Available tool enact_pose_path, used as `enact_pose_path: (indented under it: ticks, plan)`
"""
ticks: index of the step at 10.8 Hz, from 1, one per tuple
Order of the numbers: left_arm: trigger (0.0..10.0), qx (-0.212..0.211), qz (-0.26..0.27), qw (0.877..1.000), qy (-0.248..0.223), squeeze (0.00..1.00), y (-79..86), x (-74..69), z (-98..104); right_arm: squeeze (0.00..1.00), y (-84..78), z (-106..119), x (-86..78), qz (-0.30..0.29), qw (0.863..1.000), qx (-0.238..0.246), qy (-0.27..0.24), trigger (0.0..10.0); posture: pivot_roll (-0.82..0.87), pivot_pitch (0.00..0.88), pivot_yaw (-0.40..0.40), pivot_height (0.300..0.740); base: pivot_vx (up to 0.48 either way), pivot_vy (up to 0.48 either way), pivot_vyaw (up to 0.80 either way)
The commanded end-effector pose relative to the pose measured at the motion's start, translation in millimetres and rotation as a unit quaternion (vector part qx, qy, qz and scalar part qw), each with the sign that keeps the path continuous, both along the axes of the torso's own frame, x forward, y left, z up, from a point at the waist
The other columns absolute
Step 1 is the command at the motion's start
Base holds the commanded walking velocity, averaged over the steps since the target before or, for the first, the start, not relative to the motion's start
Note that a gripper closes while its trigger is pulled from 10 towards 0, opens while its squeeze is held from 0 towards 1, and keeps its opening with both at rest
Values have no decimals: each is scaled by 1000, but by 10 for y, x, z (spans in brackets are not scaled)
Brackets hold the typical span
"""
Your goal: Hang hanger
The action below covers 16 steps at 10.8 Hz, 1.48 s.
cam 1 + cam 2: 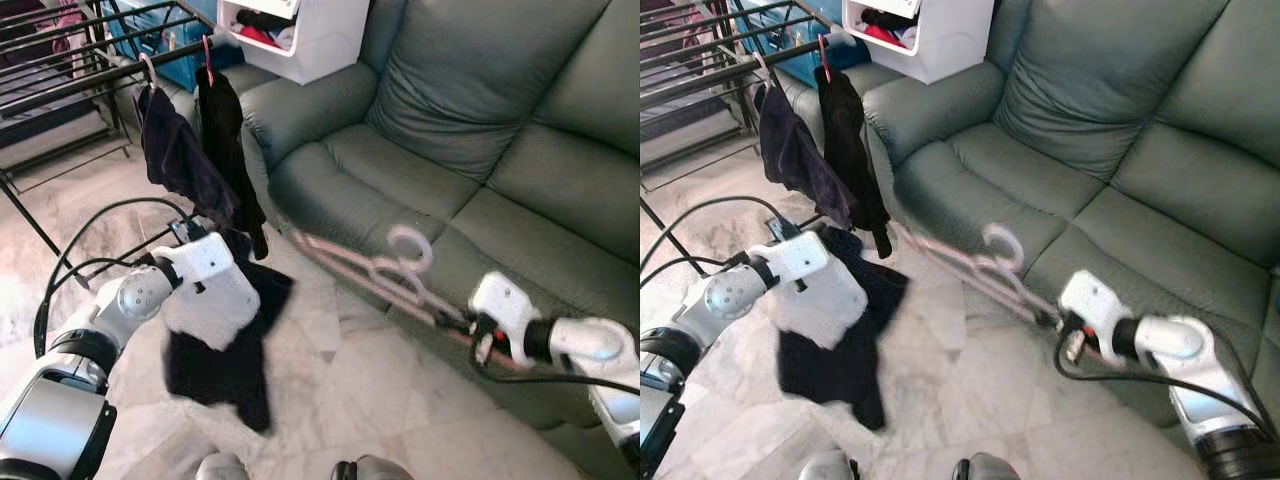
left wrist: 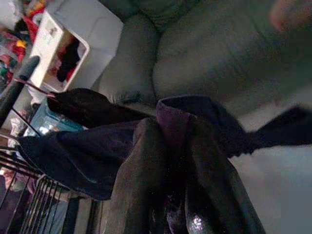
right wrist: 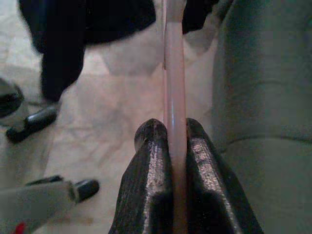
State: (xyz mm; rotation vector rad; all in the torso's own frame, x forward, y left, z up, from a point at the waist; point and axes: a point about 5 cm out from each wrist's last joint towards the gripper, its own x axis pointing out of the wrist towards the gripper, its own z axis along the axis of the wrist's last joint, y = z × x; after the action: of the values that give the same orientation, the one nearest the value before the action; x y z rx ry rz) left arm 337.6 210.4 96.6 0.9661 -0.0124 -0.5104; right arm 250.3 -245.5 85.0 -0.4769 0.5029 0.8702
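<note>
Right claw clamping tight on a pink hanger, both black fingers pressing against the thin plastic bar between them. Hanger sticking out from the claw toward the robot's left, blurred, its hook curling upward, hovering over the front edge of a grey-green sofa and the pale marble floor. Hanger carrying no garment, well apart from the rack.

Left claw pinching a dark cloth, fingers closing on a bunched fold of purple-black fabric. Cloth dangling below the left wrist, hanging free above the floor, partly behind the white wrist housing. Black cables looping beside the left arm.

Black drying rack standing at the far left. Two dark garments hanging from its rail: a navy one on a white hook, a black one on a red hook, just beside each other and near the sofa's armrest. Lower tip of the black garment ending close above the left wrist.

White cabinet standing behind the armrest, holding red and black items in its open shelf. Blue bin sitting between rack and cabinet.

Sofa's seat cushions and back pillows stretching across the right half of the head views, right arm reaching in front of them.
</note>
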Motion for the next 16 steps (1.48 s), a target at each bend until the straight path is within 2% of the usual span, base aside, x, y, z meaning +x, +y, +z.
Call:
enact_pose_path:
  ticks: [1, 3, 4, 6, 8, 9, 10, 11, 12, 14, 16]
  plan:
    - [10000, -26, -24, 998, -43, 0, -91, 87, 224, 0, -3, -38, -3, 3, 1000, -6, 8, 10000, -88, 45, -45, 740, 0, 0, 0]
    - [10000, -51, -68, 995, -42, 0, -170, 55, 279, 0, -20, -78, 44, -3, 1000, -23, -1, 10000, -80, 46, -45, 740, 0, 0, 0]
    - [10000, -47, -99, 993, -30, 0, -203, -1, 243, 0, -42, -30, 130, -5, 998, -44, -40, 10000, -76, 47, -40, 740, 0, 0, 0]
    - [10000, -37, -103, 994, -22, 0, -188, -22, 203, 0, -21, 49, 177, 3, 996, -55, -63, 10000, -84, 48, -29, 740, 0, 0, 0]
    - [10000, -42, -106, 993, -24, 0, -201, -9, 232, 0, 25, 46, 133, 21, 997, -49, -51, 10000, -84, 48, -27, 740, 0, 0, 0]
    - [10000, -60, -105, 992, -35, 0, -230, 23, 301, 0, 88, -26, 50, 31, 999, -15, -14, 10000, -83, 49, -27, 740, 0, 0, 0]
    - [10000, -64, -105, 992, -37, 0, -235, 28, 313, 0, 100, -42, 33, 32, 999, -8, -5, 10000, -83, 49, -27, 740, 0, 0, 0]
    - [10000, -76, -108, 990, -53, 0, -261, 48, 386, 0, 156, -71, -29, 22, 998, 54, 38, 10000, -79, 50, -28, 740, 0, 0, 0]
    - [10000, -85, -112, 988, -68, 0, -283, 65, 457, 0, 189, -97, -74, 14, 992, 102, 75, 10000, -76, 49, -30, 740, 0, 0, 0]
    - [10000, -113, -121, 982, -91, 0, -325, 84, 584, 0, 213, -167, -109, -15, 979, 167, 115, 10000, -72, 50, -32, 740, 0, 0, 0]
    - [10000, -119, -122, 980, -99, 0, -332, 82, 605, 0, 238, -172, -123, -16, 973, 188, 130, 10000, -72, 52, -31, 740, 0, 0, 0]
